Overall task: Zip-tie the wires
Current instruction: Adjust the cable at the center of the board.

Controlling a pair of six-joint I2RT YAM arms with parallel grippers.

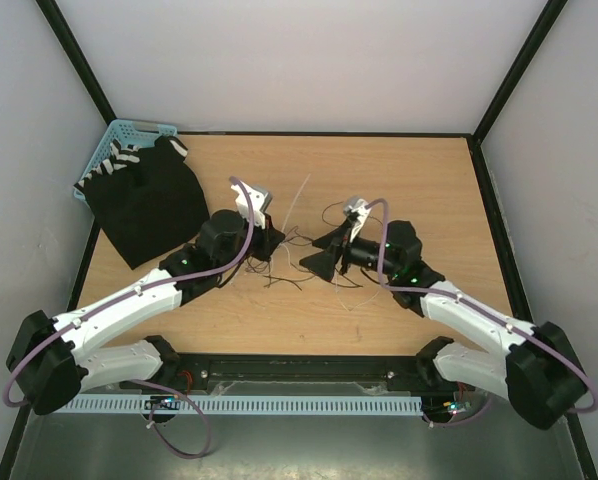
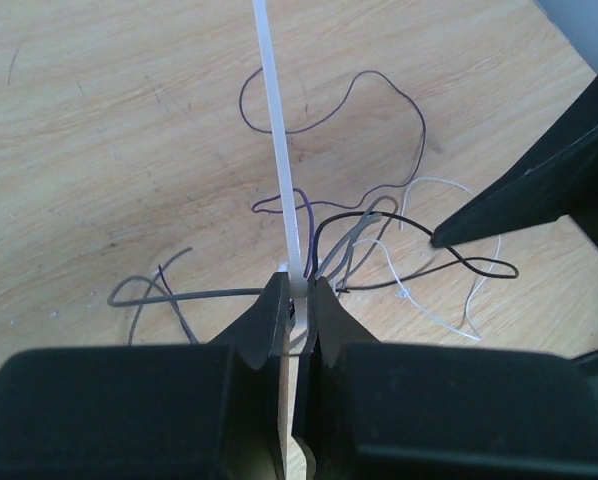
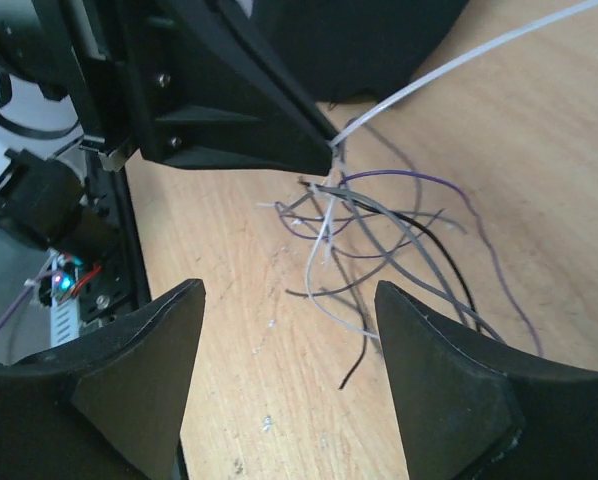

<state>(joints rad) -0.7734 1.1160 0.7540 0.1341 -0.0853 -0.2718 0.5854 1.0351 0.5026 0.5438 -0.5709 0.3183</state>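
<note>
No legible text, label, brand, number or sign is found in any of the three views.
</note>
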